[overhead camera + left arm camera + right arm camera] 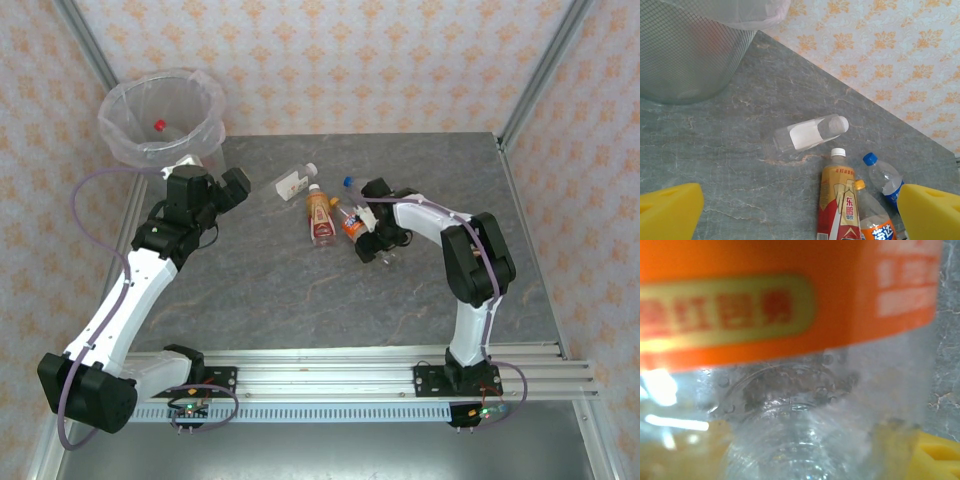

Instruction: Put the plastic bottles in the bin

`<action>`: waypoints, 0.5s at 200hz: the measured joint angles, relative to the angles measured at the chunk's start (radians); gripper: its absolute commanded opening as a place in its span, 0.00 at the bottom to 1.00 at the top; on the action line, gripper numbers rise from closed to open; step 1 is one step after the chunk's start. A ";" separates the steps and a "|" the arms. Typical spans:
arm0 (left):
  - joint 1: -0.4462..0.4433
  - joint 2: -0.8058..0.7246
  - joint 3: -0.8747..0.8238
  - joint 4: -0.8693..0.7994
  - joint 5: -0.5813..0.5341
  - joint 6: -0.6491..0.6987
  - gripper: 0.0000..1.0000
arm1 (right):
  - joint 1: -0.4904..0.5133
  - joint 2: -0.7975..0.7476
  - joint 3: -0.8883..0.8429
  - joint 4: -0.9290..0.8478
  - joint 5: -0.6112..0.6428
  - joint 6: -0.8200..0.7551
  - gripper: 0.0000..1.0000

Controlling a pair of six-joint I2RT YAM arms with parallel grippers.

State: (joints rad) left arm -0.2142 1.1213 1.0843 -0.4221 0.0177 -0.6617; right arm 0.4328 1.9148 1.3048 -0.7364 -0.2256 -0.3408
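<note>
The bin (pixel 205 95), grey mesh with a clear liner, stands at the table's back left corner; a red-capped bottle (pixel 158 125) lies inside. On the table lie a clear white-labelled bottle (pixel 810 134), a gold-and-red bottle (pixel 840 200), an orange-labelled bottle (pixel 875 227) and a blue-capped bottle (pixel 883 177). My left gripper (pixel 228 190) hovers open between the bin and the bottles, its yellow pads (pixel 670 210) wide apart. My right gripper (pixel 373 240) is down on the bottle cluster. Its yellow fingers (pixel 932 452) flank a clear bottle (pixel 805 440), with the orange label (pixel 765 300) right behind.
The bin's mesh wall (pixel 685 55) fills the upper left of the left wrist view. Patterned enclosure walls (pixel 340 60) and metal posts ring the grey stone table (pixel 300 290). The aluminium base rail (pixel 330 375) runs along the near edge.
</note>
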 measured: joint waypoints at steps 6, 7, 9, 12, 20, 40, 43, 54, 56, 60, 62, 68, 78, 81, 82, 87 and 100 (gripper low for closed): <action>0.000 0.000 0.000 0.000 0.000 0.000 1.00 | 0.000 0.003 0.001 0.000 0.000 0.006 0.73; 0.000 0.000 0.000 0.000 0.000 0.000 1.00 | 0.000 0.004 0.001 0.000 0.000 0.006 0.73; 0.000 0.000 0.000 0.000 0.000 0.000 1.00 | 0.000 0.006 0.002 0.000 0.000 0.008 0.73; 0.000 0.000 0.000 0.000 0.000 0.000 1.00 | 0.000 0.008 0.004 -0.001 0.000 0.012 0.73; 0.000 0.000 0.000 0.000 0.000 0.000 1.00 | 0.000 0.016 0.008 0.000 0.000 0.018 0.71; 0.000 0.000 0.000 0.000 0.000 0.001 1.00 | 0.000 0.023 0.018 0.005 -0.003 0.033 0.66; 0.000 0.000 0.000 0.000 0.000 0.001 1.00 | 0.000 0.024 0.018 0.006 -0.004 0.035 0.66; 0.000 0.001 0.000 0.000 0.000 0.004 1.00 | 0.000 0.024 0.017 0.009 -0.005 0.037 0.63; 0.000 0.001 0.000 0.000 0.000 0.004 1.00 | 0.000 0.024 0.017 0.010 -0.006 0.038 0.62; 0.000 0.001 0.000 0.000 0.000 0.005 1.00 | 0.000 0.024 0.016 0.011 -0.007 0.037 0.60; 0.000 0.001 0.000 0.000 -0.001 0.004 1.00 | 0.000 0.024 0.016 0.013 -0.007 0.038 0.59; 0.000 0.001 0.000 0.000 0.000 0.005 1.00 | 0.000 0.022 0.013 0.018 -0.008 0.041 0.58; 0.000 0.002 0.000 0.000 0.000 0.005 1.00 | 0.000 0.015 0.005 0.026 -0.009 0.045 0.56; 0.000 0.003 0.000 0.000 0.000 0.005 1.00 | 0.000 0.013 0.003 0.029 -0.011 0.045 0.56; 0.000 0.003 0.000 0.000 -0.001 0.005 1.00 | 0.000 0.012 0.002 0.029 -0.011 0.045 0.56; 0.000 0.005 0.000 0.000 -0.001 0.005 1.00 | 0.000 0.007 -0.003 0.034 -0.015 0.045 0.55; 0.000 0.014 0.000 0.000 -0.001 0.004 1.00 | 0.000 -0.002 -0.014 0.040 -0.029 0.045 0.54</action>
State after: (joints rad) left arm -0.2142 1.1355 1.0843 -0.4225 0.0170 -0.6575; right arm 0.4328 1.9129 1.2903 -0.6960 -0.2550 -0.2955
